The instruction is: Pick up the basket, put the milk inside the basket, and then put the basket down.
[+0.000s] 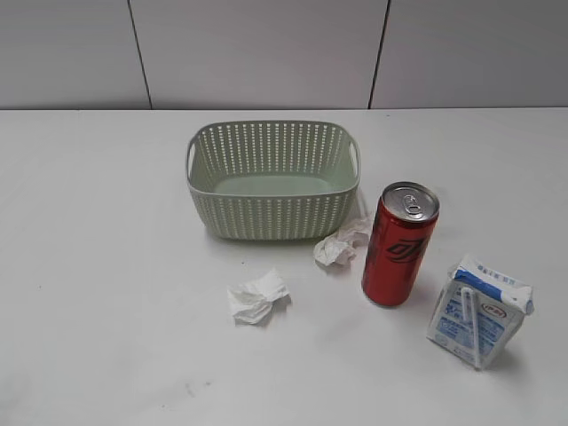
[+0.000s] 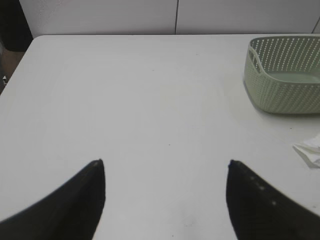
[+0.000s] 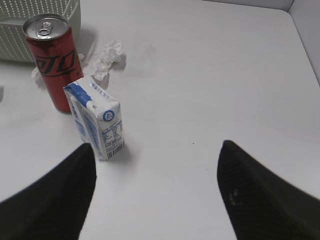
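The pale green basket (image 1: 272, 180) stands empty on the white table at the middle back; it also shows at the right edge of the left wrist view (image 2: 284, 75) and the top left corner of the right wrist view (image 3: 40, 25). The white and blue milk carton (image 1: 479, 311) stands upright at the front right, with its straw facing the camera; in the right wrist view (image 3: 97, 119) it is just ahead of the left fingertip. My left gripper (image 2: 165, 162) is open and empty over bare table. My right gripper (image 3: 156, 145) is open and empty. Neither arm shows in the exterior view.
A tall red drink can (image 1: 398, 244) stands between basket and milk; it also shows in the right wrist view (image 3: 54, 61). Two crumpled white tissues lie in front of the basket, one (image 1: 257, 298) at the middle front, the other (image 1: 342, 241) by the can. A grey wall runs behind the table.
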